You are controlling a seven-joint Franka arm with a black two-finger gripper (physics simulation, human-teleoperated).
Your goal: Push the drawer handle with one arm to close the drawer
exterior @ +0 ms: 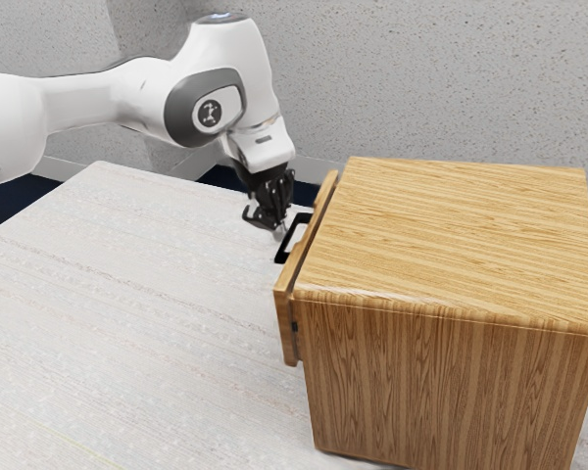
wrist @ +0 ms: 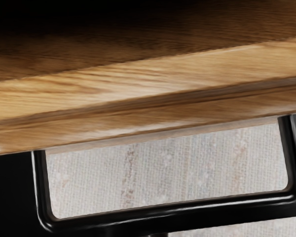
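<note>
Beside the drawer's outer face, at the handle, is my black gripper (exterior: 277,227), tilted downward; whether it touches the handle I cannot tell. The black loop handle (exterior: 287,241) sticks out from the wooden drawer front (exterior: 288,299), which stands slightly out from the cabinet (exterior: 446,235) with a narrow gap along its edge. In the wrist view the handle (wrist: 172,212) spans the lower part, close under my hand, with pale tabletop seen through its loop. Wooden edges (wrist: 138,121) run along its inner side.
The pale table (exterior: 127,313) extends across the exterior view's left and in front of the drawer. The cabinet's bulky body takes up the exterior view's right. A speckled wall (exterior: 421,78) stands behind.
</note>
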